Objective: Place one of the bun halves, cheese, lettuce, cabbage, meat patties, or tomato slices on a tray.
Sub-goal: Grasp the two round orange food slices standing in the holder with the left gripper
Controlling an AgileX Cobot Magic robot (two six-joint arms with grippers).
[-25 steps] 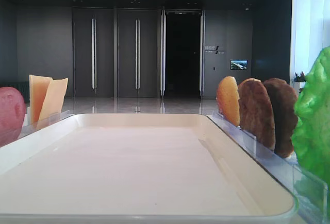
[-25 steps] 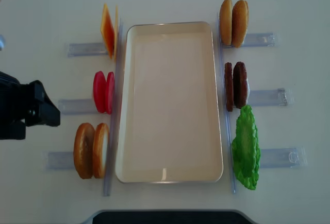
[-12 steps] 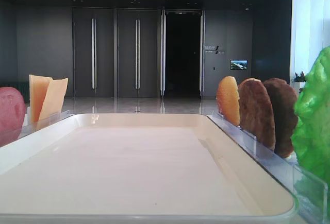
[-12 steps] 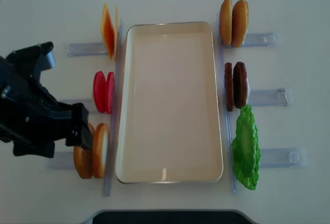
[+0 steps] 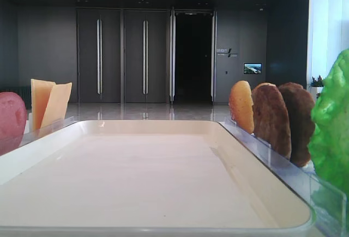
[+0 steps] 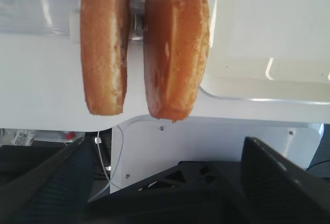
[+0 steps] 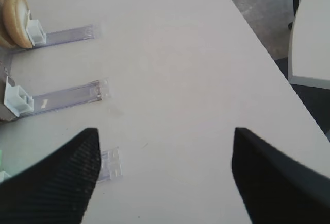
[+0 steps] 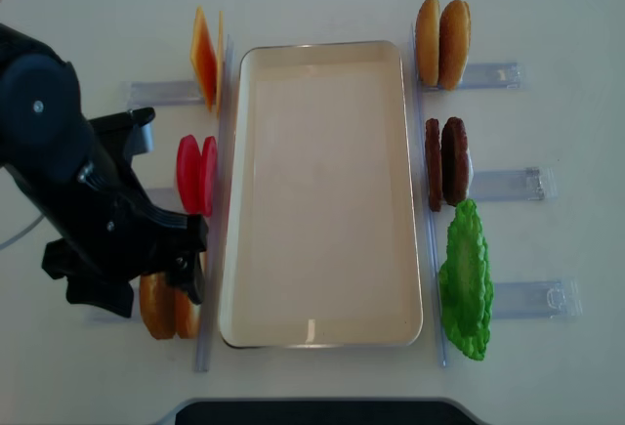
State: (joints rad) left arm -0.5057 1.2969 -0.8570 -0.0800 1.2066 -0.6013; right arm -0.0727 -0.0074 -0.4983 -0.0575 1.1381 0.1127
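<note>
The cream tray (image 8: pixel 322 200) lies mid-table. Left of it stand cheese (image 8: pixel 205 54), tomato slices (image 8: pixel 195 173) and two bun halves (image 8: pixel 161 313). On its right stand two more bun halves (image 8: pixel 441 42), meat patties (image 8: pixel 447 161) and lettuce (image 8: pixel 465 283). My left gripper (image 8: pixel 190 261) hovers over the front-left bun halves (image 6: pixel 175 49), open, both fingers wide apart and short of them. My right gripper (image 7: pixel 165 177) is open above bare table, holding nothing.
Clear plastic rails (image 8: pixel 503 75) hold the food upright along both long sides of the tray. The right wrist view shows a bun half (image 7: pixel 15 10) in its rail and the table's right edge (image 7: pixel 268 64). The black left arm (image 8: pixel 59 151) covers the table's left part.
The left arm has swung in from the table's left edge toward the tray and now stands over the front-left bun halves. Its jaws stayed wide. The food has not moved.
</note>
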